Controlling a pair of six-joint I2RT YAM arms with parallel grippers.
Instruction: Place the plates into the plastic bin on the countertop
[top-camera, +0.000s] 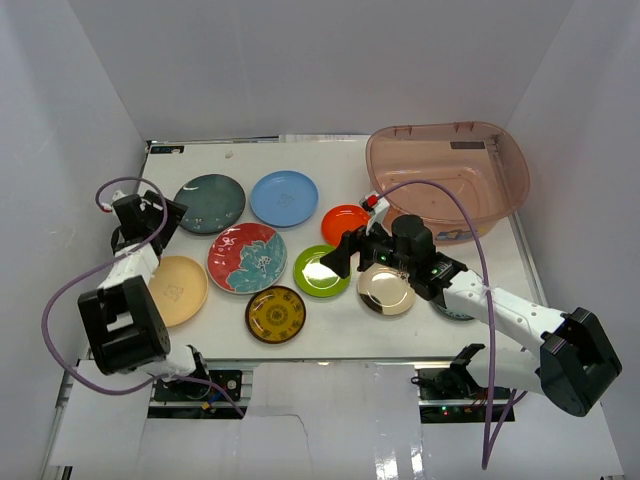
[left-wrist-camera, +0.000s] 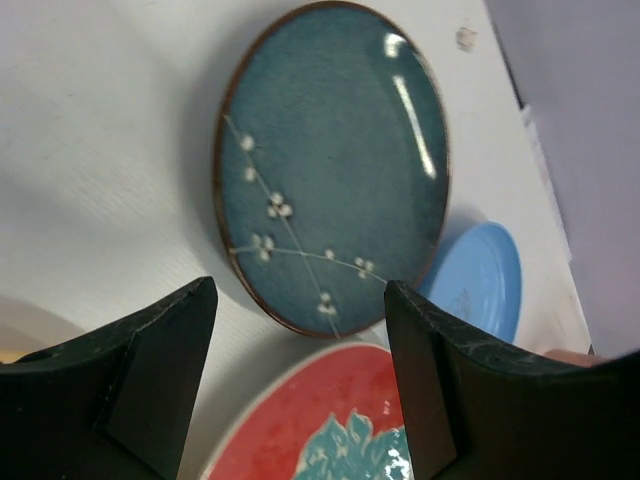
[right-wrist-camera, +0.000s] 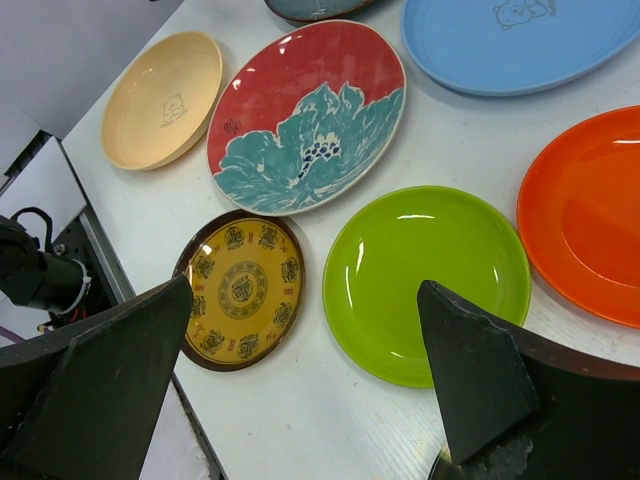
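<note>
Left pincer (left-wrist-camera: 300, 290): fingers spread, holding nothing; hangs over the near rim of the dark teal plate (left-wrist-camera: 335, 160), which bears a white blossom sprig.
Near it: red floral plate (left-wrist-camera: 335, 425) just below the fingers, light blue plate (left-wrist-camera: 480, 280) beyond the teal one to the right.
Right pincer (right-wrist-camera: 305, 290): fingers spread, holding nothing; poised above the tabletop (top-camera: 330, 155) over the edge of the green plate (right-wrist-camera: 425, 280).
Around it: orange plate (right-wrist-camera: 590, 215) just beside the green one; gold plate (top-camera: 386, 290) under the right wrist in the top view; tan plate (right-wrist-camera: 160, 100) well apart, at the left edge.
All nine plates lie flat and single on the tabletop, none stacked, some nearly touching.
Bin (top-camera: 450, 180): translucent pinkish-brown, upright at the far right corner of the tabletop, apart from the plates; the orange plate lies nearest its left wall.
</note>
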